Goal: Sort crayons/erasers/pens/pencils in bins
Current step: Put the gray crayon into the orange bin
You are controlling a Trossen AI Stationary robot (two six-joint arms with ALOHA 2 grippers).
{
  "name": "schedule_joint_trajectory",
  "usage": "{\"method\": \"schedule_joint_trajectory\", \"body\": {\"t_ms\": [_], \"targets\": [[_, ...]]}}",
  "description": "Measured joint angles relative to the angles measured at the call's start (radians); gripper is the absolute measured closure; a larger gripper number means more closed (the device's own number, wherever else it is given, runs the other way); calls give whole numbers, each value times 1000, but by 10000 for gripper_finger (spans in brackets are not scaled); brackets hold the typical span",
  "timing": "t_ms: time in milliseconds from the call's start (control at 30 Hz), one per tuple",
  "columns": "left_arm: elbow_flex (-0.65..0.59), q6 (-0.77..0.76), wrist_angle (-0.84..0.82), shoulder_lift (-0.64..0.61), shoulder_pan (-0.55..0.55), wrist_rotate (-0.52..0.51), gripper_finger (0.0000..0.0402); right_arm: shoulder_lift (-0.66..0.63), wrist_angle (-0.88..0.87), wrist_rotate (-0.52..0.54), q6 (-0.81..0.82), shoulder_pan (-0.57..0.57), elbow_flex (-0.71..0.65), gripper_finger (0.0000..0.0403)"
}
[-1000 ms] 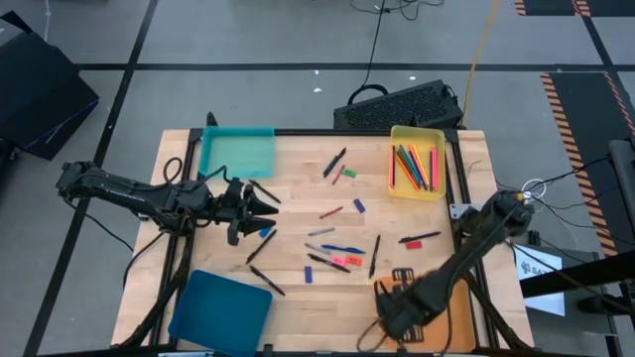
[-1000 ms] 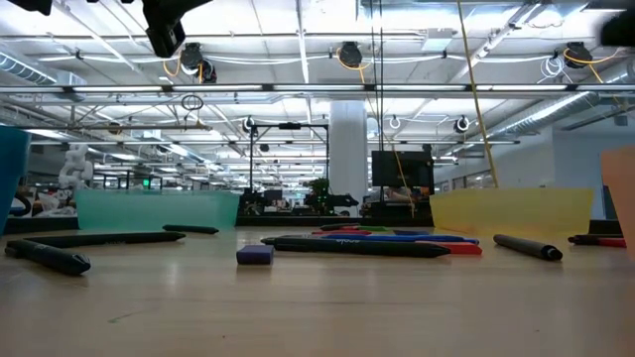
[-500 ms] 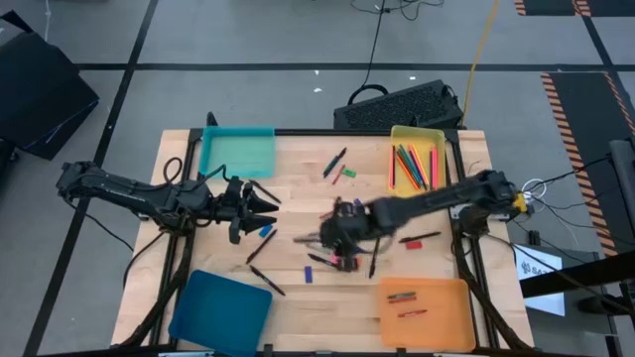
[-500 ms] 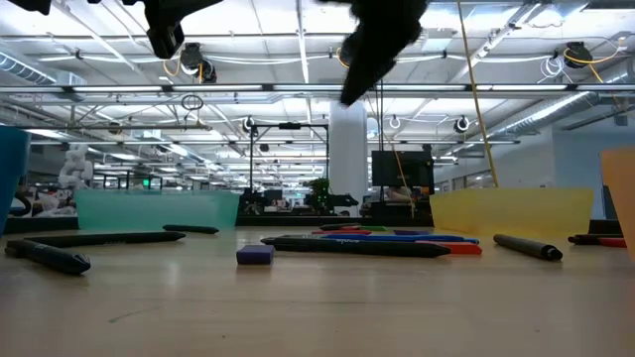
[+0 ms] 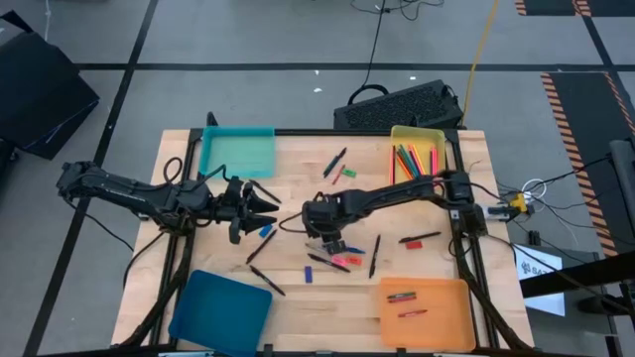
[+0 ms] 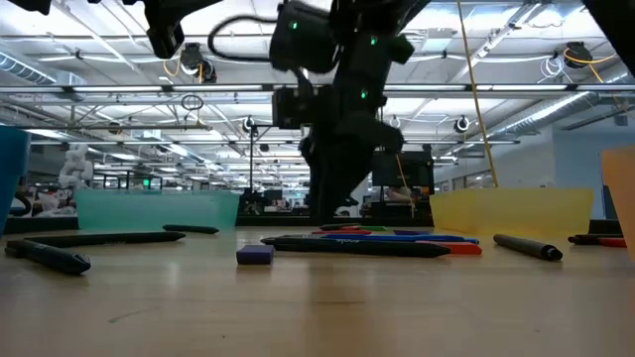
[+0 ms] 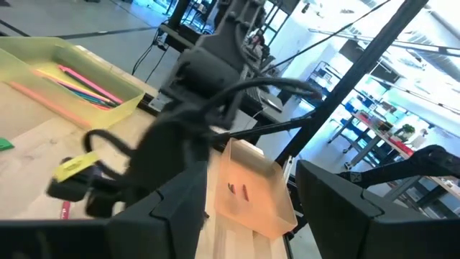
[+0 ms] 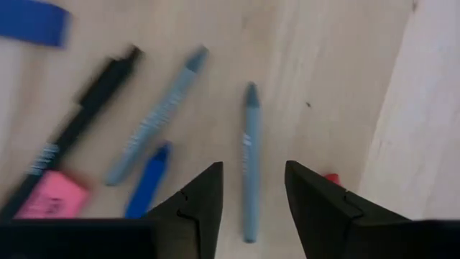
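My right gripper [image 5: 323, 232] is open and low over the middle of the table. Its fingers stand on either side of a grey-blue crayon [image 8: 249, 166] that lies flat on the wood; I see no touch. Beside it lie a second grey-blue stick [image 8: 158, 121], a blue one [image 8: 147, 181], a black pen [image 8: 79, 133] and a pink eraser [image 8: 44, 197]. My left gripper [image 5: 266, 205] waits open at the left with nothing in it. Pencils lie in the yellow bin [image 5: 417, 178], and crayons lie in the orange bin [image 5: 444, 309].
A teal bin [image 5: 236, 154] stands at the far left and a dark blue bin [image 5: 220, 305] at the near left. Black pens [image 5: 335, 162] [image 5: 375, 255] [image 5: 261, 247], a red stick [image 5: 420, 238] and a blue eraser [image 5: 359, 205] lie scattered on the wood.
My right gripper has swung from over the orange bin at the near right toward the table's left and far side. It has come down over the cluster of sticks in the middle.
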Motion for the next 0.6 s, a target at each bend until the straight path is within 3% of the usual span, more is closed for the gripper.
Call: {"method": "schedule_joint_trajectory", "body": {"t_ms": [333,600], "targets": [[0,0,-1,0,0,0,186,60,19,-44,-31,-50,-13,318],[0,0,0,0,0,0,185,59,48,8,-50,-35,-88,374]]}}
